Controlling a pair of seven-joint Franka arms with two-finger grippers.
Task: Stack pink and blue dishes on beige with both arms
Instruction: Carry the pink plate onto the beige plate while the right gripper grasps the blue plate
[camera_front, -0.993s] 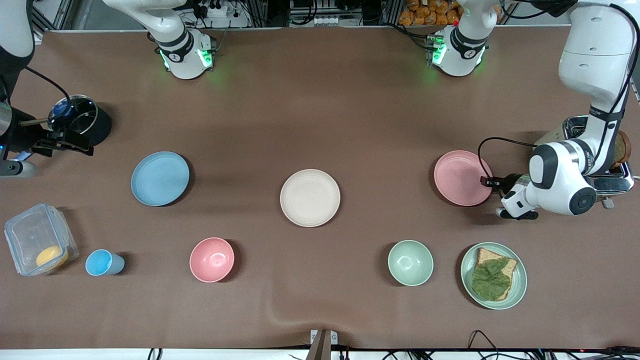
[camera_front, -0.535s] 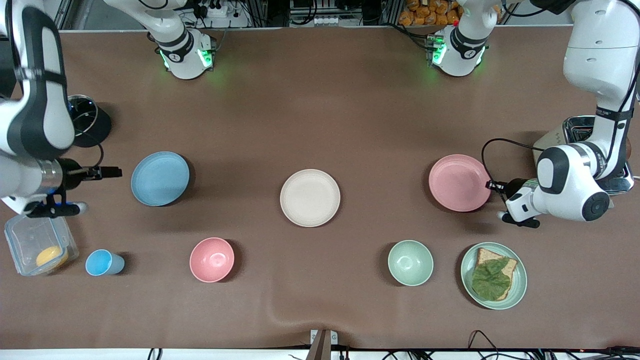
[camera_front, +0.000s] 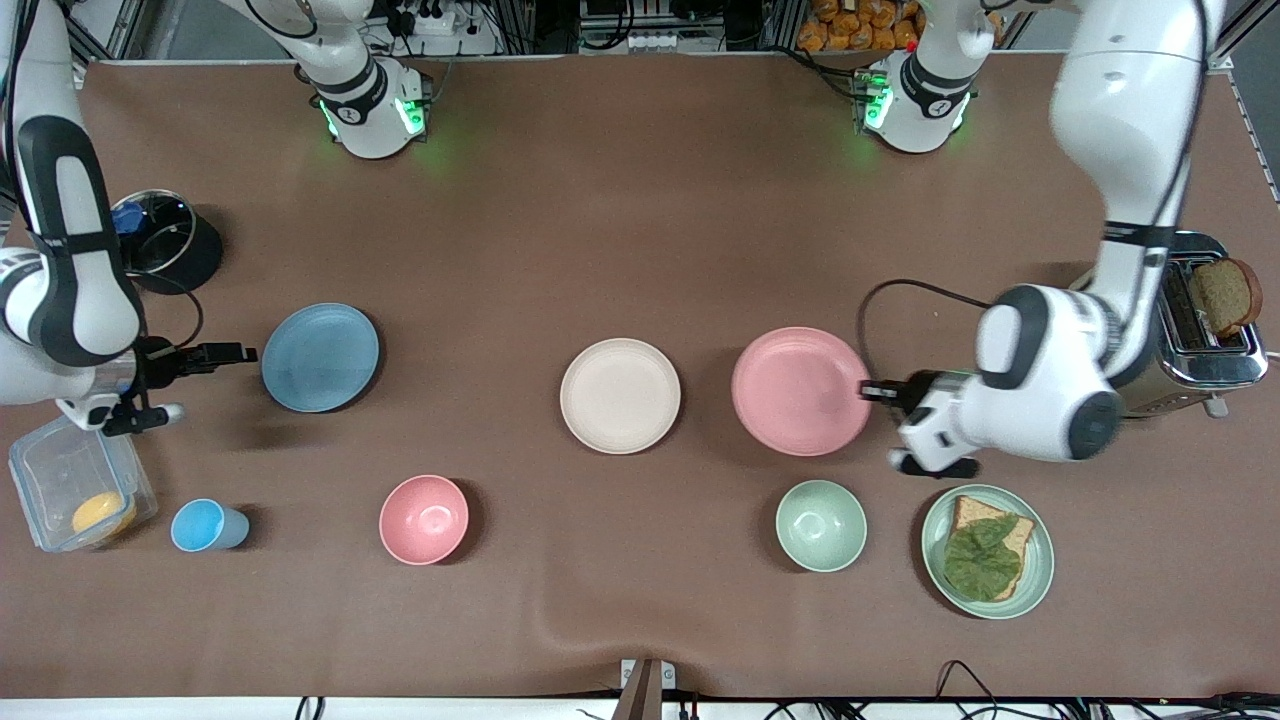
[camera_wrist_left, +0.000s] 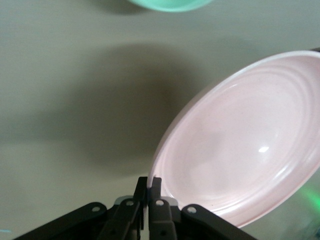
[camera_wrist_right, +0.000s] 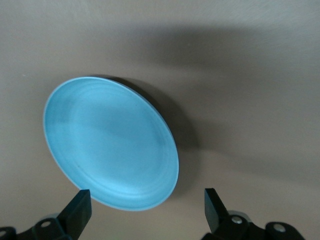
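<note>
The left end effector (camera_front: 872, 391) is pinched shut on the rim of the pink plate (camera_front: 800, 391) and holds it up in the air, just beside the beige plate (camera_front: 620, 395) in the middle of the table (camera_front: 640, 200). In the left wrist view the fingers (camera_wrist_left: 148, 192) squeeze the rim and the plate tilts over its shadow. This looks like the carry step. Next, the pink plate needs to go over the beige plate and be set down flat.

The right end effector (camera_front: 235, 353) is open, just beside the blue plate (camera_front: 320, 357), which lies flat toward the right arm's end. It looks ready to grab the rim.

The table is brown and smooth. Nearer the camera sit a pink bowl (camera_front: 424, 519) and a green bowl (camera_front: 821, 525).
</note>
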